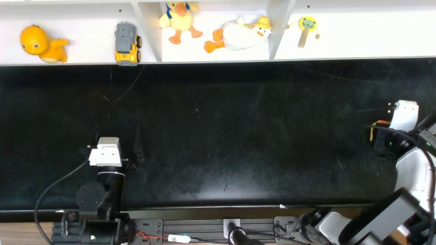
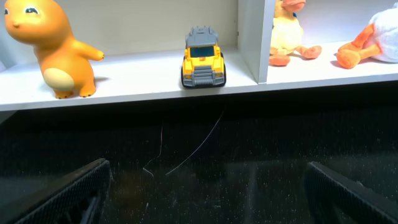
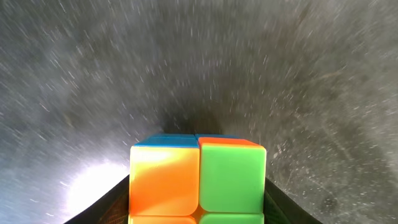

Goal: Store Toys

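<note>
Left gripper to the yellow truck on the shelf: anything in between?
No objects. The left wrist view shows bare black mat, marked by thin pale lines, running from the open left gripper to the shelf edge under the yellow truck.

We see a blocky plastic puzzle cube point(image 3: 198, 177) with orange, green and blue faces, a glossy orange toy figure point(image 2: 53, 50) with a cream belly, a yellow plastic toy truck point(image 2: 203, 59) with grey roof and grille, and a black tabletop point(image 1: 238, 136) flecked with pale scratches.

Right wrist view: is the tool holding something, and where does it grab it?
The right tool holds a colourful cube by two opposite sides. The left tool is empty.
</note>
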